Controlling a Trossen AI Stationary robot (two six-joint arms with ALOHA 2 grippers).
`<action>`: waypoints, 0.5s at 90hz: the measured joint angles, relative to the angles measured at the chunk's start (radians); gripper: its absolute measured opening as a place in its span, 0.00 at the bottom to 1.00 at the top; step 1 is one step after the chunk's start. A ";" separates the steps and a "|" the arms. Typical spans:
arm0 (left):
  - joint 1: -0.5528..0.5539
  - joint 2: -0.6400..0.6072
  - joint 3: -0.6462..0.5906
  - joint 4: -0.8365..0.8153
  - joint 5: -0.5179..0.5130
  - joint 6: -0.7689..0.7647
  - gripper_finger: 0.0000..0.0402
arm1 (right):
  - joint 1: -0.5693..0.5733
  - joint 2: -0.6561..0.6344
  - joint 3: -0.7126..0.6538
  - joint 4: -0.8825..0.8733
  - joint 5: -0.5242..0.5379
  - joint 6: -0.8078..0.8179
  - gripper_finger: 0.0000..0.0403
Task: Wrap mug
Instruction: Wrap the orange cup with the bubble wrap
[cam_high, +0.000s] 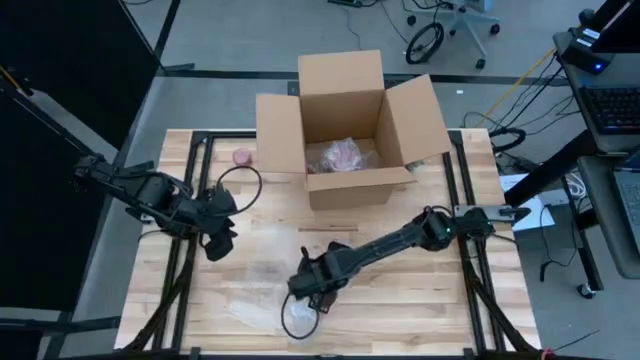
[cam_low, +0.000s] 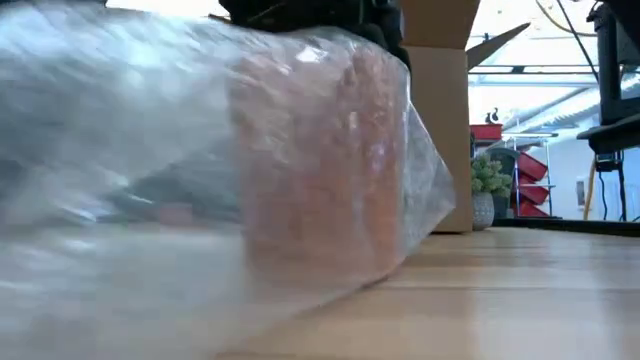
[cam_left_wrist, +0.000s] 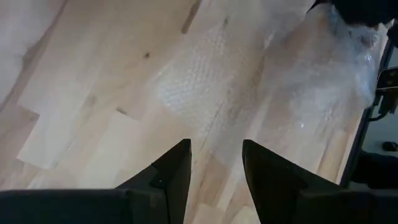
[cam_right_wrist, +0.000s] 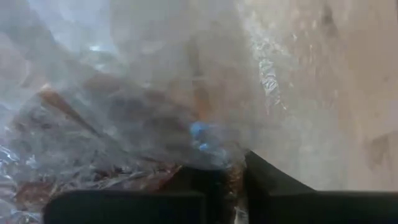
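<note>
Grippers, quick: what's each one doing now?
Left gripper: open, empty, above the table.
Right gripper: in the bubble wrap around the mug; cannot tell whether it is shut.

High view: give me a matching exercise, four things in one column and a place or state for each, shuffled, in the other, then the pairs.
Things:
1. cardboard box
2. left hand
3. right hand
4. small pink object

Places or states:
A. on the table beside the box's left flap
B. at the table's far edge, flaps open, a wrapped pink item inside
C. open, above bare wood left of the bubble wrap
D. down at the bubble-wrapped mug near the table's front edge

Pairs: 1-B, 2-C, 3-D, 4-A
</note>
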 joint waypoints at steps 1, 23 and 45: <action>0.000 0.000 0.000 0.000 0.000 0.000 0.33 | 0.002 0.002 0.000 0.005 0.004 0.000 0.11; 0.000 0.000 0.000 0.000 0.002 -0.007 0.33 | 0.018 0.017 0.002 -0.004 0.028 -0.026 0.35; 0.000 0.000 0.000 -0.001 0.002 -0.007 0.33 | 0.018 -0.054 0.009 -0.017 0.009 -0.005 0.58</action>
